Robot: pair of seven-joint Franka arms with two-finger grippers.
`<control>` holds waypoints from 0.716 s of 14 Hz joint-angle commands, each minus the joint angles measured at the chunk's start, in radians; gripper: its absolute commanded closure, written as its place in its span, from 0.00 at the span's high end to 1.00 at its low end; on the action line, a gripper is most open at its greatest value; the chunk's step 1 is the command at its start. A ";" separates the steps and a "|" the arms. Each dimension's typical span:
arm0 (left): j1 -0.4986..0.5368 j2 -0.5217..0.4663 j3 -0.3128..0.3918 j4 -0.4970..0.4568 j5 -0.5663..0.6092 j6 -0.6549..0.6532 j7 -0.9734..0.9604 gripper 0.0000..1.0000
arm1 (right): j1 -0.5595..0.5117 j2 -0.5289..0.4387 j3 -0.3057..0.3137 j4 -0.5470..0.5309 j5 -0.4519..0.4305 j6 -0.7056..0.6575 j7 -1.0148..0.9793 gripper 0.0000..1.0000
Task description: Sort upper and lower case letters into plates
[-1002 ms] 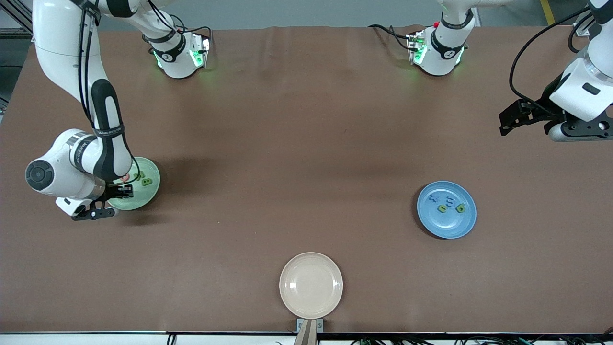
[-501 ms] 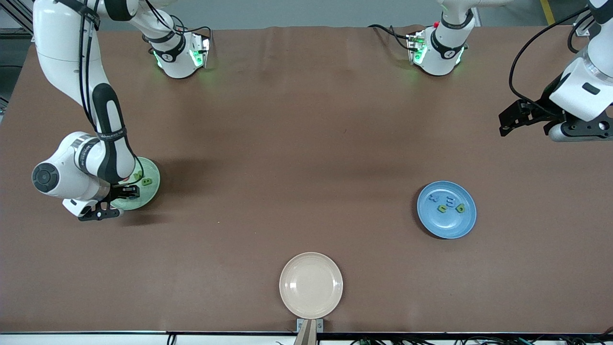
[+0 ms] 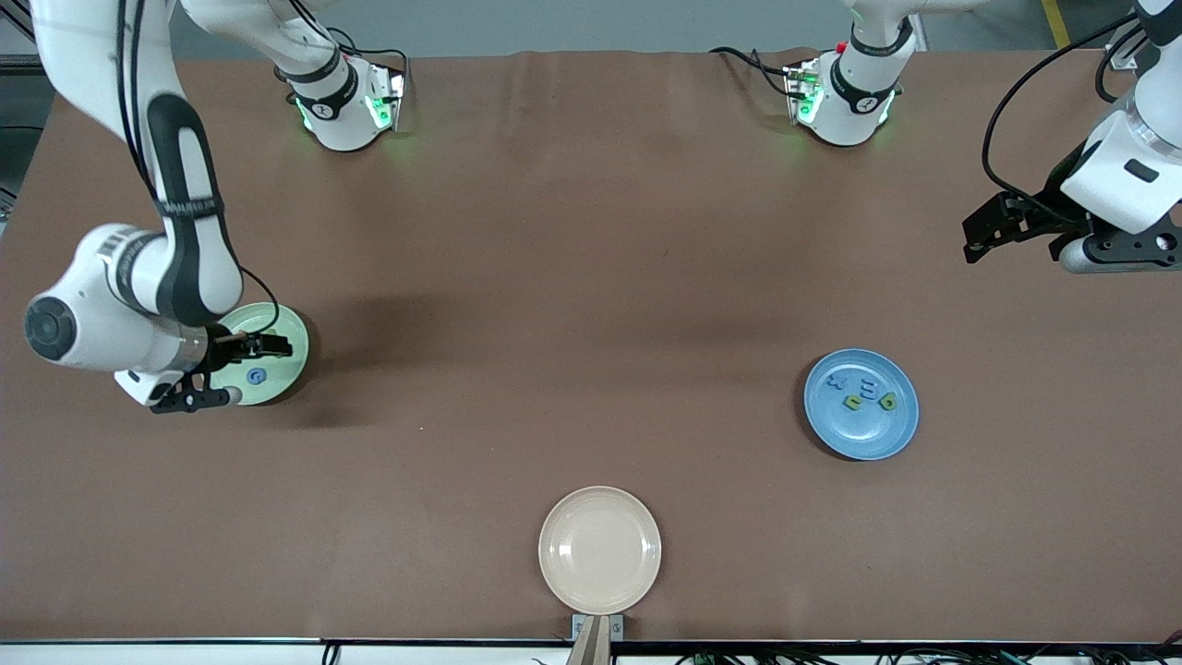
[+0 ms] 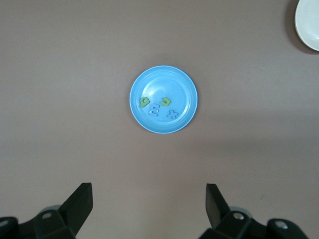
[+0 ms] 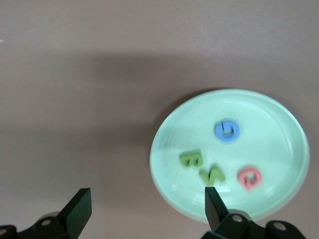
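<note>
1. The brown tabletop (image 3: 572,277) is seen carrying 3 plates, well apart from one another.
2. The right gripper (image 3: 231,369) is held over the pale green plate (image 3: 288,369), toward the right arm's end of the tabletop; in the right wrist view its jaws are seen spread wide apart with nothing between them.
3. The left gripper (image 3: 983,235) is held in the air near the left arm's end of the tabletop, where that arm waits; its jaws are shown wide apart and empty in the left wrist view, with the blue plate (image 4: 163,99) seen well below them.
4. The blue plate (image 3: 861,404) is set toward the left arm's end, and the cream plate (image 3: 599,550) is set nearest the front camera, at about 6 o'clock of the tabletop's middle.
5. On the pale green plate (image 5: 279,114) 4 letters are seen in the right wrist view: a blue G (image 5: 227,130), a green B (image 5: 191,160), a green N (image 5: 213,176) and a red letter (image 5: 249,178), whose shape cannot be told.
6. On the blue plate 4 letters are seen lying close together in the left wrist view: a green b (image 4: 145,102), a blue m (image 4: 155,109), a green u (image 4: 165,102) and a blue x (image 4: 172,115).
</note>
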 commanded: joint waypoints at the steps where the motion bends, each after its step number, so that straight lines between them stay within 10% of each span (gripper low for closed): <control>1: 0.006 -0.010 -0.001 -0.001 -0.020 0.006 0.006 1.00 | 0.068 -0.195 -0.003 -0.057 -0.129 -0.085 0.190 1.00; 10: 0.004 -0.010 -0.001 -0.003 -0.020 0.006 0.008 1.00 | 0.073 -0.322 0.003 0.298 -0.197 -0.499 0.238 1.00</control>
